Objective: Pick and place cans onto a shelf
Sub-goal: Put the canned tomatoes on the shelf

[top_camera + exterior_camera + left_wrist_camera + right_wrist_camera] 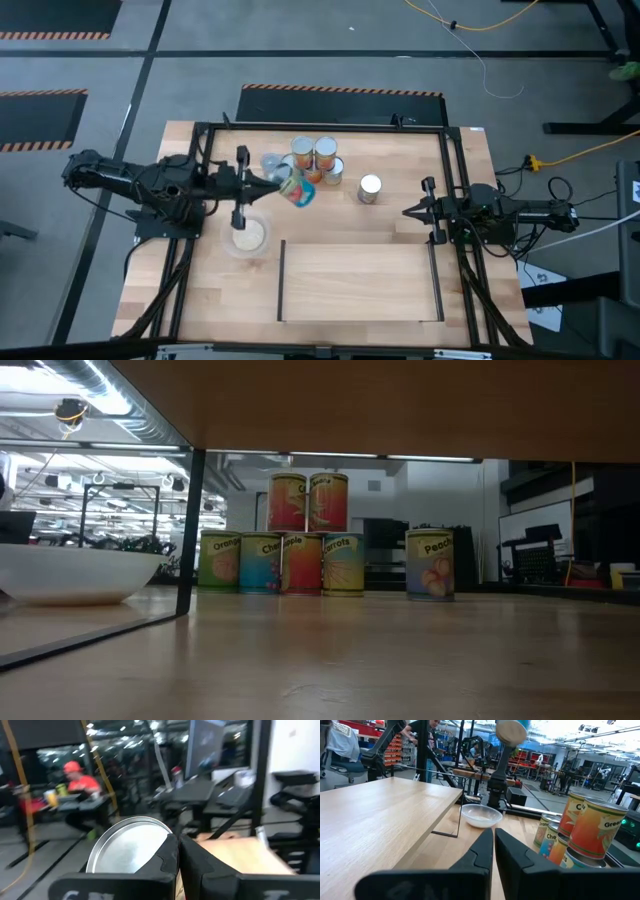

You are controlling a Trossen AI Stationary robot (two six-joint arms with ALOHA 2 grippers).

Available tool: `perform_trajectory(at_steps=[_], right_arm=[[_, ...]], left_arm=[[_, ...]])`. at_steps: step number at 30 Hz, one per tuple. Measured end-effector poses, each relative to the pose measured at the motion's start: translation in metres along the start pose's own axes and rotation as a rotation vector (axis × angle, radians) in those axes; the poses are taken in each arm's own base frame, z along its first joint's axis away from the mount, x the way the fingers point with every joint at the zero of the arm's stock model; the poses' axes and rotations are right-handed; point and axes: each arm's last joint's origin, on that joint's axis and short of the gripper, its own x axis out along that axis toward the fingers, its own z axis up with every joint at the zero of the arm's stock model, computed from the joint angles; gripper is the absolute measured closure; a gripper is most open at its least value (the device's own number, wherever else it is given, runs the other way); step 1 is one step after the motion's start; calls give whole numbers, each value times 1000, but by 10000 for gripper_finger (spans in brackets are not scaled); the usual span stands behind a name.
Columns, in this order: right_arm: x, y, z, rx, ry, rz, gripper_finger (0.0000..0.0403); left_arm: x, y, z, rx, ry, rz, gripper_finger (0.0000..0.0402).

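A stack of several cans (318,160) stands at the table's far middle, two of them on top of the lower row (308,502). One can (370,188) stands alone to the right; it also shows in the low view (431,564). My left gripper (277,184) is shut on a blue and orange can (298,191), which is tilted and off the table just in front of the stack's left end. My right gripper (408,212) is shut and empty, right of the single can. The shelf (360,283) is the light-wood panel at the near middle, between two black bars. My left gripper has the can at the edge of its silver round end (150,837), which faces the wrist camera. The fingers (167,857) stand close together beside that end and hide the place of contact. They come level from the table's left. The can is lifted clear (512,731) and tilted.
A round clear dish (246,237) with beige contents stands on the table below my left gripper, just left of the shelf's left bar (282,280). A black metal frame (320,127) surrounds the work area. Bare wood lies between the single can and the shelf.
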Motion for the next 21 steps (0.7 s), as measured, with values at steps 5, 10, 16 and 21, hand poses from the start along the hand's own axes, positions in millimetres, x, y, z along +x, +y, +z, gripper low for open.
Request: perform_trajectory(at_steps=[5, 10, 16, 21], right_arm=[[0, 0, 0, 0, 0, 0, 379], [0, 0, 0, 0, 0, 0, 379], [0, 0, 0, 0, -2, 0, 379], [0, 0, 0, -1, -5, -1, 379]], left_arm=[[1, -13, 5, -7, -59, -62, 401], [9, -29, 18, -6, -67, -118, 401], [36, -52, 40, 67, 19, -142, 401], [63, -71, 53, 95, 93, -168, 401]])
